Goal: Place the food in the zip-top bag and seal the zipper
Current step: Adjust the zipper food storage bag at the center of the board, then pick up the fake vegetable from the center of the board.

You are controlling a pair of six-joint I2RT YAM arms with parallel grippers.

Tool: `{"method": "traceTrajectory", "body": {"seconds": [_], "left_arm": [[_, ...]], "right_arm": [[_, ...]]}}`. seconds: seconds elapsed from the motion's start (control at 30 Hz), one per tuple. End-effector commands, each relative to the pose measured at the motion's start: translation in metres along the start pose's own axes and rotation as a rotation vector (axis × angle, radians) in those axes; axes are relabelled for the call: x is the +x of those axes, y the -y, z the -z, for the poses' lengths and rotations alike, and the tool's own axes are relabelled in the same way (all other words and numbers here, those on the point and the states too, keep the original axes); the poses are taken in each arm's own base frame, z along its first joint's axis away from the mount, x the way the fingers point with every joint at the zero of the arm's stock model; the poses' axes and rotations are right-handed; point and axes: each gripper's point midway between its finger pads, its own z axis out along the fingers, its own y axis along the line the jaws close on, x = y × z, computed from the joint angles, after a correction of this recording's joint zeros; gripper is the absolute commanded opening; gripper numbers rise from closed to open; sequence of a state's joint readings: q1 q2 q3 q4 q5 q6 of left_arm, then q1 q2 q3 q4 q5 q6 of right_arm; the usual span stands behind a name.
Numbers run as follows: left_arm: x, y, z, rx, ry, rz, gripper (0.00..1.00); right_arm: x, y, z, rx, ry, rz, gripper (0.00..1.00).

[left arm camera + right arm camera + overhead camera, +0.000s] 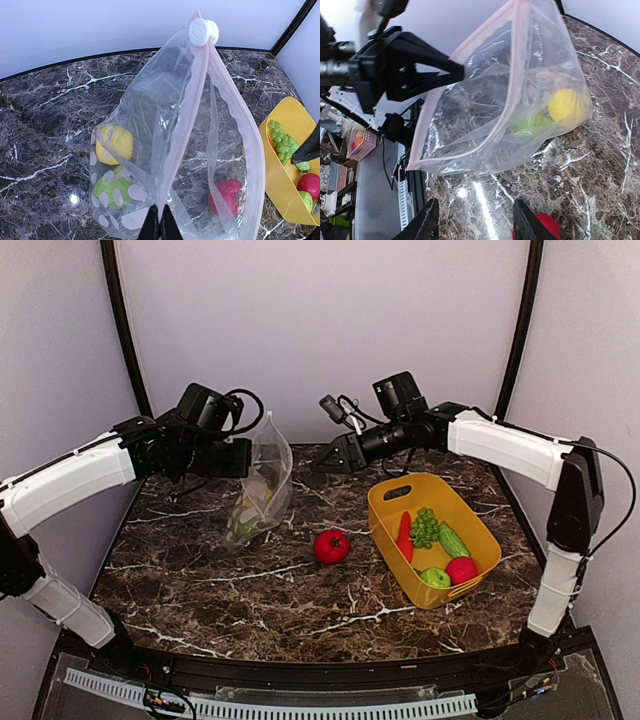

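**Remote:** Where my left gripper (160, 227) is clenched on its edge, the floppy clear zip-top bag (265, 485) stands upright on the veined marble table (250, 590), its pink zipper (190, 107) gaping.

**Desk:** Food count?

**Remote:** I make out two rounded pieces inside, a yellow piece (116, 142) and a green piece (111, 190). One glossy red fruit (331, 546) sits beside the bag. My right gripper (475, 222) hangs released, empty. Five pieces lie in the yellow tub (383, 520).

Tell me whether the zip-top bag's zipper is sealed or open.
Open. The zipper's two pink strips spread apart below the white slider, leaving the zip-top bag's mouth gaping.
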State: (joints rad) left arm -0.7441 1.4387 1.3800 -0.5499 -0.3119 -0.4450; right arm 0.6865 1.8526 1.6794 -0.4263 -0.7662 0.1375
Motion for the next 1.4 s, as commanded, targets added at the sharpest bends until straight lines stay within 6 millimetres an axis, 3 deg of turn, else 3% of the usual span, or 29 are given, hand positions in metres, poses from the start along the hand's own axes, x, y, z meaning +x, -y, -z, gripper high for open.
{"method": "traceTrajectory", "body": {"seconds": [0.0,0.1,0.2,0.33,0.47,0.8,1.1,1.2,1.37], "left_arm": [[0.003,-0.006,0.005,-0.015,-0.009,-0.011,0.01],[0.002,-0.006,0.007,-0.009,-0.001,-0.010,0.01],[0.000,-0.005,0.008,-0.003,0.004,-0.009,0.01],[-0.002,-0.005,0.010,-0.002,0.010,-0.011,0.01],[-0.004,-0.008,0.014,-0.010,0.017,-0.013,0.01],[-0.003,-0.012,0.019,-0.018,0.024,-0.012,0.01],[0.001,-0.013,0.020,-0.011,0.022,-0.007,0.01],[0.003,-0.012,0.018,-0.002,0.017,-0.003,0.01],[0.006,-0.009,0.012,0.005,0.006,-0.002,0.01]], "right_arm": [[0.018,-0.024,0.016,-0.083,-0.038,0.238,0.56],[0.048,-0.002,0.011,-0.008,-0.134,0.334,0.65],[0.071,0.033,0.003,0.102,-0.231,0.406,0.71],[0.084,0.070,-0.008,0.190,-0.316,0.466,0.78],[0.093,0.087,-0.026,0.188,-0.354,0.456,0.83],[0.133,0.105,-0.074,0.207,-0.513,0.478,0.88],[0.156,0.112,-0.085,0.215,-0.601,0.466,0.91],[0.157,0.116,-0.083,0.241,-0.610,0.456,0.85],[0.150,0.117,-0.075,0.292,-0.613,0.457,0.62]]}}
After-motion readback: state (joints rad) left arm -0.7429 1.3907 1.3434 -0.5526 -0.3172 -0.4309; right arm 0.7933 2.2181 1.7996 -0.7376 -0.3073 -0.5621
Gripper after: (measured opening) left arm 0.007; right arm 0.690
